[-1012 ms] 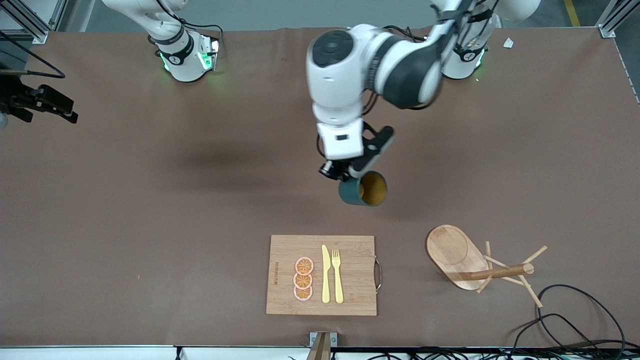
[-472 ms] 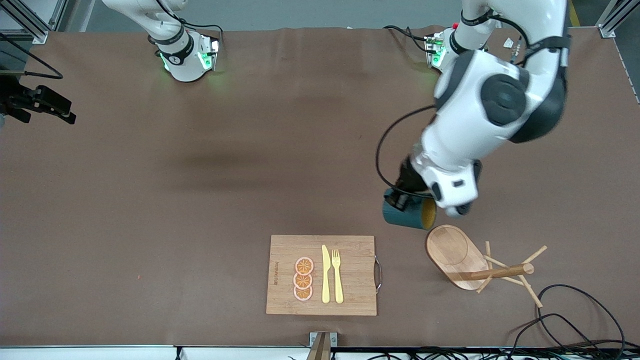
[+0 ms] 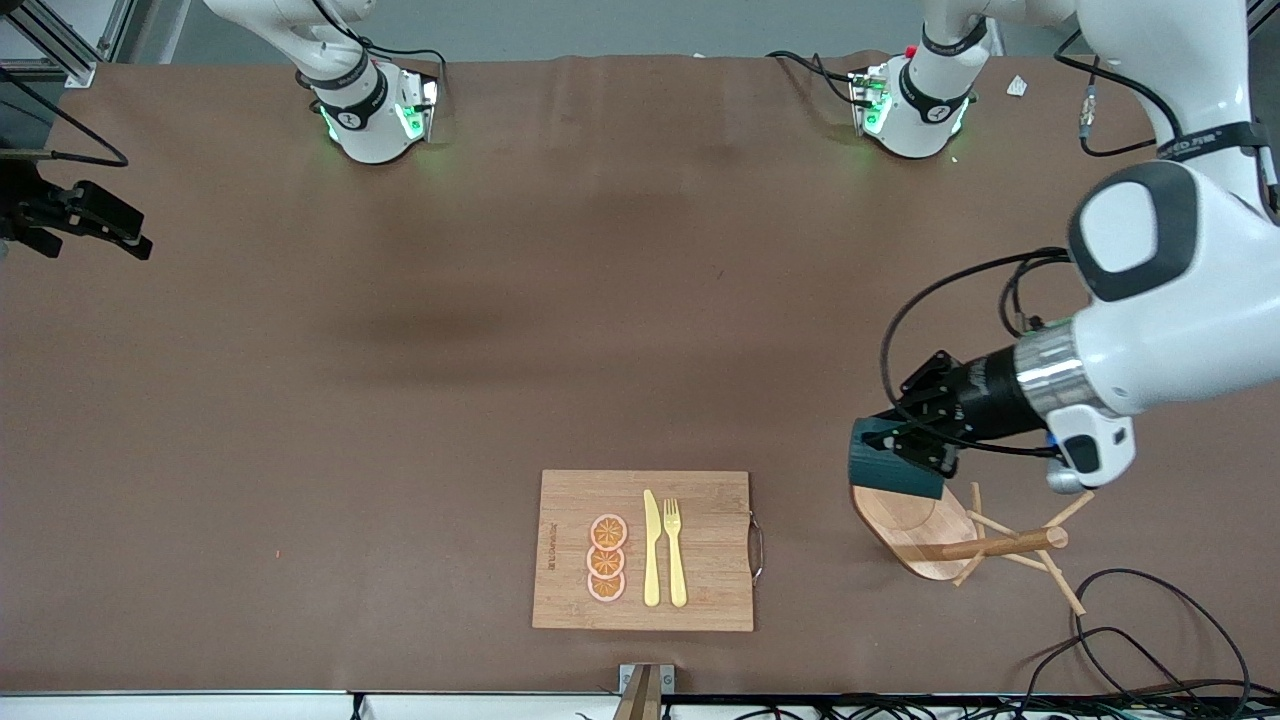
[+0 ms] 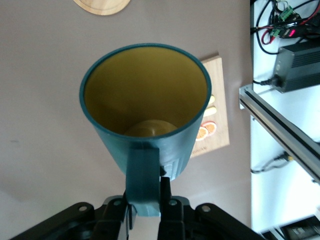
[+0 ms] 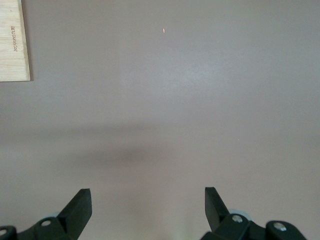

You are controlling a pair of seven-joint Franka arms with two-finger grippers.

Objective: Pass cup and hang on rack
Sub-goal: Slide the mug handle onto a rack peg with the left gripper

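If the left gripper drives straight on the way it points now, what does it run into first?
Probably the table top. The left gripper, shut on the cup by its handle, points mostly down, tilted toward the right arm's end; only bare table shows there, though height is unclear.

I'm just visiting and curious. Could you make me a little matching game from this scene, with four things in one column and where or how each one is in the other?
Things:
1. cup
2. rack
3. cutting board
4. right gripper

States:
A. open, over bare table, waiting
B. held by its handle in the left gripper, above the rack's base
C. carries orange slices, a knife and a fork
D. stands at the left arm's end of the table, pegs empty

Pairs: 1-B, 2-D, 3-C, 4-A
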